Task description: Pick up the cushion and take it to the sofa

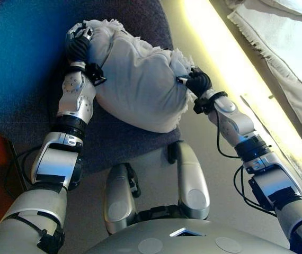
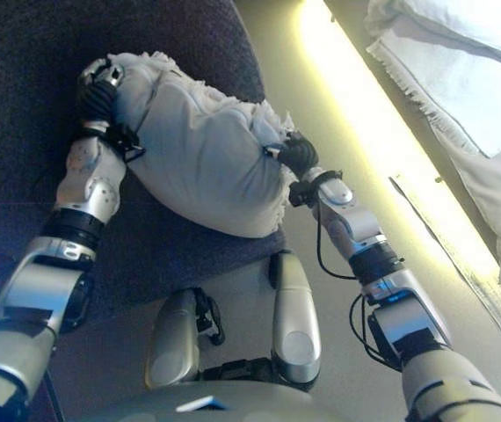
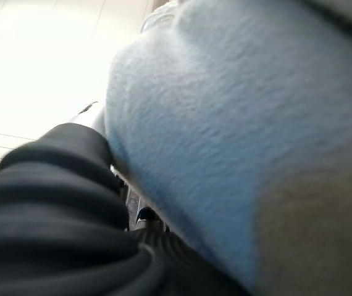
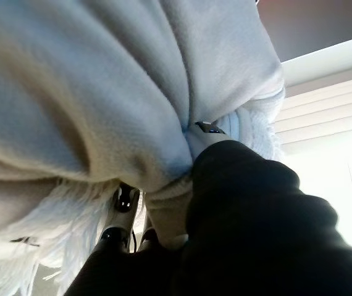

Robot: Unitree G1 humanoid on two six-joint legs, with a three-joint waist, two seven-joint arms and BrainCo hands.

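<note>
Cushion [image 1: 135, 84]: pale, fringed — held up between both hands, over a dark seat [image 1: 24, 69].
Left hand [image 1: 78, 45]: pressed against its far end, fingers curled over the corner.
Right hand [image 1: 197, 82]: gripping bunched fabric.

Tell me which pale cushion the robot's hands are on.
The fringed cushion over the dark seat, between left hand and right hand. The other cushions lie untouched at the far right.

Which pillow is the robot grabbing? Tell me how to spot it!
Find the big dark seat. Above it, squeezed between the left hand and right hand, is the puffy pale grey cushion; it has a white fringed edge.
</note>
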